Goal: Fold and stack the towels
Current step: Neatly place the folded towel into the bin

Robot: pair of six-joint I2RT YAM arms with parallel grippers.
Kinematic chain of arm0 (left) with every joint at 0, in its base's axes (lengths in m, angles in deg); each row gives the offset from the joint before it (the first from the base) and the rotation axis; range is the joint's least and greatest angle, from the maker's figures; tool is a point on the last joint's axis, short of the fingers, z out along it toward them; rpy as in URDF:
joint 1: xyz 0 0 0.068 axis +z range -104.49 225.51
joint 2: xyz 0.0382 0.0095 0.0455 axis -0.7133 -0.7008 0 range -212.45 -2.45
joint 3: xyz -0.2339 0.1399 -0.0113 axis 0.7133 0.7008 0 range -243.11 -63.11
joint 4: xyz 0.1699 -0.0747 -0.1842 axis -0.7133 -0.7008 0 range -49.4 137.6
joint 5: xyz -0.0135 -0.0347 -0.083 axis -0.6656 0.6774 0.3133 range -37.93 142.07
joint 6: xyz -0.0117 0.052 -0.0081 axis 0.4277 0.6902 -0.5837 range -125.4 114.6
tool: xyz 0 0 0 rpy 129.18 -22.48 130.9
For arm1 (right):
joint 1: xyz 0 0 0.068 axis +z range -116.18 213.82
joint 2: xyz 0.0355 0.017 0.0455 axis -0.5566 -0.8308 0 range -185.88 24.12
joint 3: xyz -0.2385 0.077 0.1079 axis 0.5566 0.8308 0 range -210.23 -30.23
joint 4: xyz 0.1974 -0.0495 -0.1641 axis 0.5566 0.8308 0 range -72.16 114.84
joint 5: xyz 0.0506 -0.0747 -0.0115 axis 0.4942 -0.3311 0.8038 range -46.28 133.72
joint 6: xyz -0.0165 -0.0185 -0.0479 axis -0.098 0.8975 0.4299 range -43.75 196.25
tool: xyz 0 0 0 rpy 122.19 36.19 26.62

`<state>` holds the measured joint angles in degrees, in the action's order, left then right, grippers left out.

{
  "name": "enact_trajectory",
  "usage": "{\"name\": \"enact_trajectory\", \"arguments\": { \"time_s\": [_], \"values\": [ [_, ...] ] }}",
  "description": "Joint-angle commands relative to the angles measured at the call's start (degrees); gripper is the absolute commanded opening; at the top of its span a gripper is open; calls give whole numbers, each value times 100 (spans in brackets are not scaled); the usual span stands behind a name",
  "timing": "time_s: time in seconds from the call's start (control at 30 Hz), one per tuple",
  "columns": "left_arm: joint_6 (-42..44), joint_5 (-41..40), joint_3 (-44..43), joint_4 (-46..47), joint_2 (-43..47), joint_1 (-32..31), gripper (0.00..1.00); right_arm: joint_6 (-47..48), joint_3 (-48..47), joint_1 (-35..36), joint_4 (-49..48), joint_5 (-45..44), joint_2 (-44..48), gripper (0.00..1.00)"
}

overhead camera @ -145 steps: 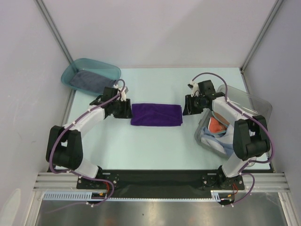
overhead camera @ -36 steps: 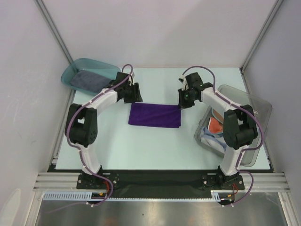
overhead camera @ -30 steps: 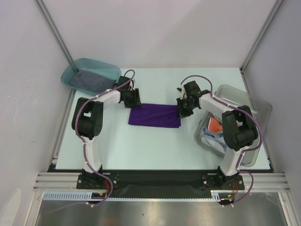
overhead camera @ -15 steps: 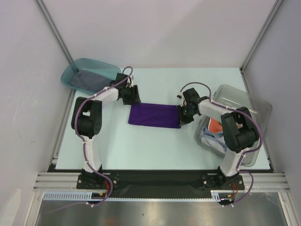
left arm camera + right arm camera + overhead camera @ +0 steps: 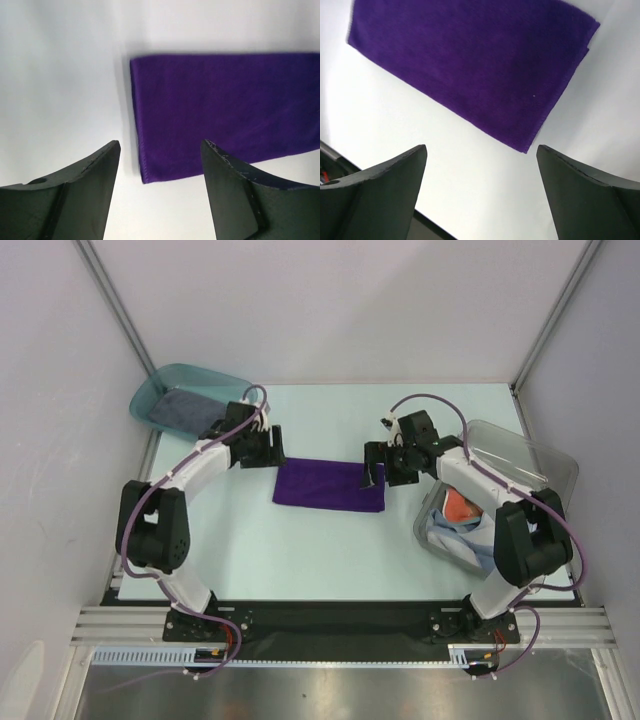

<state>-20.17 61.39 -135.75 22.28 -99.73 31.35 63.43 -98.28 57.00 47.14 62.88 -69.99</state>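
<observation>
Item 1. Teal plastic tray (image 5: 236, 390), upper left of the top view, at the table's far left corner. It holds one dark grey-blue towel (image 5: 182, 408), lying flat.

Item 2. Left gripper (image 5: 264, 446), just right of the tray and off the left short edge of the purple towel. In the left wrist view its jaws are parted with nothing between them. Both dark fingers (image 5: 82, 197) sit in the lower frame, above the towel's near left corner.

Item 3. Deep purple towel (image 5: 329, 486), centre of the pale table (image 5: 300, 550), folded into a flat rectangle with its long sides running left to right. In the left wrist view it fills the upper right (image 5: 225, 105), with its stitched left edge visible. In the right wrist view it lies tilted across the upper frame (image 5: 470, 60).

Item 4. Right gripper (image 5: 376, 467), over the towel's far right corner. Its jaws are spread wide and hold nothing. In the right wrist view the fingers (image 5: 375, 192) are in the lower corners, clear of the cloth.

Item 5. Clear plastic bin (image 5: 545, 472), right side of the top view, partly behind the right arm. It holds crumpled towels: a brown-red and orange one (image 5: 458, 505) and a light-blue one (image 5: 452, 536) nearer the lower edge.
</observation>
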Motion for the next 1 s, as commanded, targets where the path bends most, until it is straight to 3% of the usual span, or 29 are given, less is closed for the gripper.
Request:
{"name": "enact_trajectory", "arguments": {
  "time_s": [0.0,0.43,0.83,0.97],
  "values": [
    [35,-1,531,263,-20,62,72,25,-323,29,41,88,392,100],
    [-229,395,866,756,-863,167,69,157,-191,20,15,35,815,100],
    [-448,606,989,959,-1180,150,57,122,-59,20,-117,35,683,100],
    [-597,518,1155,941,-1232,123,49,122,2,29,-170,35,718,100]
  ]
}}
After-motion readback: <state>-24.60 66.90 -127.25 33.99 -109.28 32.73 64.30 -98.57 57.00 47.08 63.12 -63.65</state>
